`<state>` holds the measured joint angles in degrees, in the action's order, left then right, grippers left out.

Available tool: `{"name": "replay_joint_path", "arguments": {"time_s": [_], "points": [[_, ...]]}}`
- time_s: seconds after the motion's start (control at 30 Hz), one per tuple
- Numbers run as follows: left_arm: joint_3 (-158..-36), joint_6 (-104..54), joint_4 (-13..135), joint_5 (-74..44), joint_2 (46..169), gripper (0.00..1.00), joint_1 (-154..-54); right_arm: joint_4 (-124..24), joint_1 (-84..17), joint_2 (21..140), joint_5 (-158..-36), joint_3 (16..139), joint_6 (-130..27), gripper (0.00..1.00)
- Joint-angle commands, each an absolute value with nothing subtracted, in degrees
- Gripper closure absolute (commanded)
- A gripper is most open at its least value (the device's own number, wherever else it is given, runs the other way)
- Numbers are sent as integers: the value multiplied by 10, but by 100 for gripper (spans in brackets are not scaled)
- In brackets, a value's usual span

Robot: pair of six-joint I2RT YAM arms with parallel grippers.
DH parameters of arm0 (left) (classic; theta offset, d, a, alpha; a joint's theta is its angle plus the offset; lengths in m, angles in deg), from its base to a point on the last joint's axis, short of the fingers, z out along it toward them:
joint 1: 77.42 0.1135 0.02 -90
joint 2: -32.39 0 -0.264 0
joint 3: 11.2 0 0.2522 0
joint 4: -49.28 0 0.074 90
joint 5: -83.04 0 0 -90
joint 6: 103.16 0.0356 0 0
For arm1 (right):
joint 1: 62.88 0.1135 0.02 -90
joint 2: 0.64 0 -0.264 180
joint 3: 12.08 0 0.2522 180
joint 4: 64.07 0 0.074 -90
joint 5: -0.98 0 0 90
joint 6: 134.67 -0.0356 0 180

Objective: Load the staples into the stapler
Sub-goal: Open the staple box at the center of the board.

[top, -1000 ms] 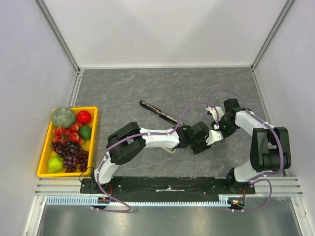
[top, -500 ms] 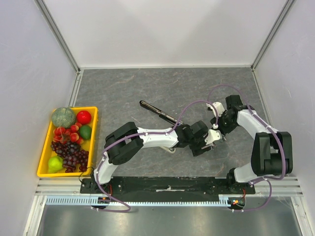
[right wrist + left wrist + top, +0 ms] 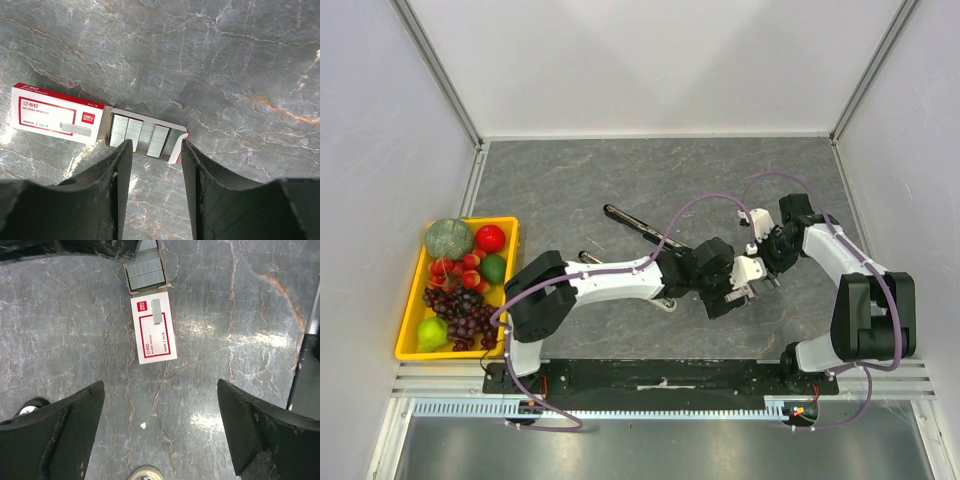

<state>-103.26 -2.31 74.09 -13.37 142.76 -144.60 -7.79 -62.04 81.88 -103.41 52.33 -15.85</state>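
Stapler [image 3: 638, 228]: black, lying left of both grippers, well apart from the staples.
Left gripper [image 3: 160, 387]: fingers spread wide, empty, hovering over the table [image 3: 225, 315].
Staples [image 3: 153, 330]: white-and-red box flat on the table, grey strips [image 3: 145, 134] exposed in its drawer.
Right gripper [image 3: 155, 145]: fingers part-spread above the strips, pinching nothing visible.
Advice: descend squarely, pinch one strip, lift without tipping the drawer.

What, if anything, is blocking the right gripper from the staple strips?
Nothing visible. The right gripper hangs directly over the staples, which lie uncovered in the tray pulled out of the box sleeve.
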Motion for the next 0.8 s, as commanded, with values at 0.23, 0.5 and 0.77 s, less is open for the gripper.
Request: {"name": "replay_joint_path", "arguments": {"time_s": [0.23,0.5,0.77], "points": [[-978,-2,765,-133,1318,1,-1416,-57,-623,860,-1048,523,-141,53],[-939,13,786,-131,1270,1,-1366,-47,-623,871,-1047,529,-142,55],[-908,13,786,-127,1225,0,-1338,-47,-624,877,-1044,529,-143,57]]}}
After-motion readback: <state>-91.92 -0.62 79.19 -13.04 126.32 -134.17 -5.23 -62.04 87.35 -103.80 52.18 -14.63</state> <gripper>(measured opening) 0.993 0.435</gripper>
